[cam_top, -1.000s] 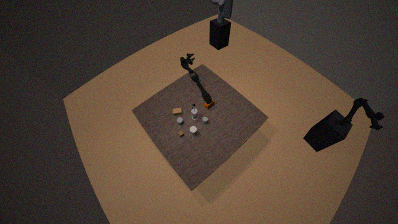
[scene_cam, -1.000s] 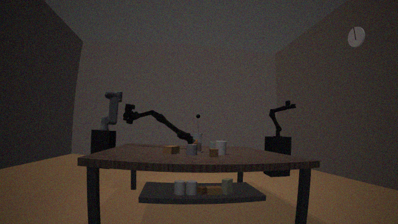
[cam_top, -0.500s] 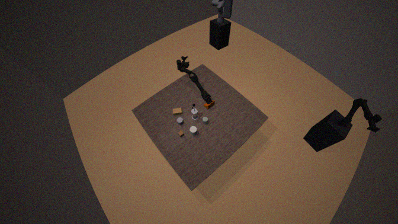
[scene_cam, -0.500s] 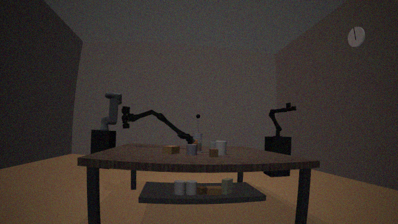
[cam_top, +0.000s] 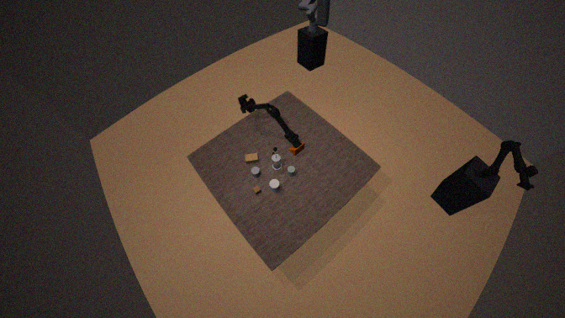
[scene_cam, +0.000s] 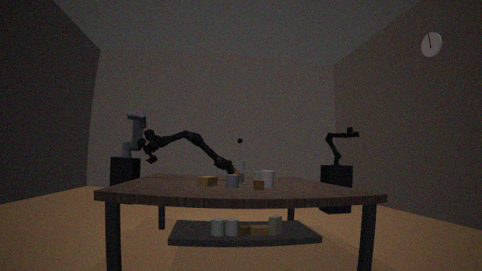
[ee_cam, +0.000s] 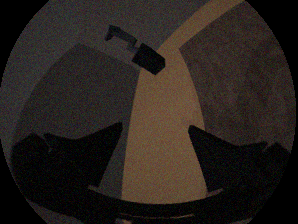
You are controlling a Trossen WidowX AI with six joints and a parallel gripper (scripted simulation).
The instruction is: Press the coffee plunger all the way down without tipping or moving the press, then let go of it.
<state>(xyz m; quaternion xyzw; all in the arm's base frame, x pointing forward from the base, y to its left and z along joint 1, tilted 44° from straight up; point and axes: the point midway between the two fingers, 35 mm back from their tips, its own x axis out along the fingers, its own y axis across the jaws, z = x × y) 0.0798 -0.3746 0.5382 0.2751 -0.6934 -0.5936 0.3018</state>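
Observation:
The coffee press (cam_top: 277, 162) (scene_cam: 241, 174) stands upright on the table (cam_top: 319, 202) (scene_cam: 161, 193), a clear body with a pale lid. Its plunger's dark knob (cam_top: 275, 149) (scene_cam: 239, 140) stands high above the lid on a thin rod, so the plunger is up. My gripper (cam_top: 241, 103) (scene_cam: 145, 152) (ee_cam: 156, 127) is open and empty. It is well away from the press, out at the table's edge on the far side in the top view and far left of the press in the exterior view. The wrist view does not show the press.
My arm's orange base (cam_top: 297, 148) is close to the press. Around the press stand a grey cup (cam_top: 256, 172), a greenish cup (cam_top: 291, 170), a white cup (cam_top: 274, 184), a tan block (cam_top: 251, 158) and a small brown block (cam_top: 257, 190). Other arms stand on black pedestals (cam_top: 312, 48) (ee_cam: 149, 59).

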